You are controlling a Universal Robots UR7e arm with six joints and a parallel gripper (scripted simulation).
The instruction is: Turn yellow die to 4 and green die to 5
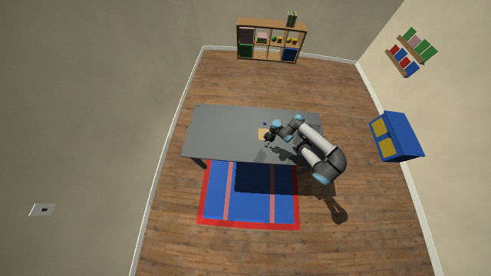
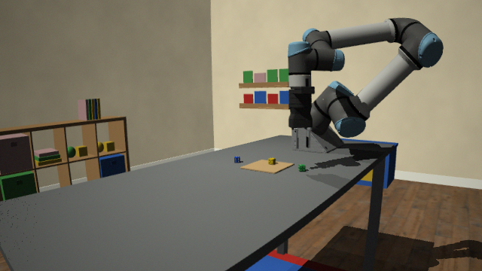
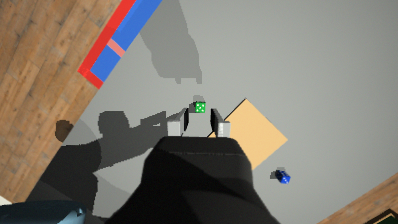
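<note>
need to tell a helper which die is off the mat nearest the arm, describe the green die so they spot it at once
On the grey table lies a tan mat with a yellow die on it. The green die sits on bare table just off the mat's edge, on the arm's side, apart from the mat. It alone is green; the blue die lies beyond the mat's opposite side.
</note>
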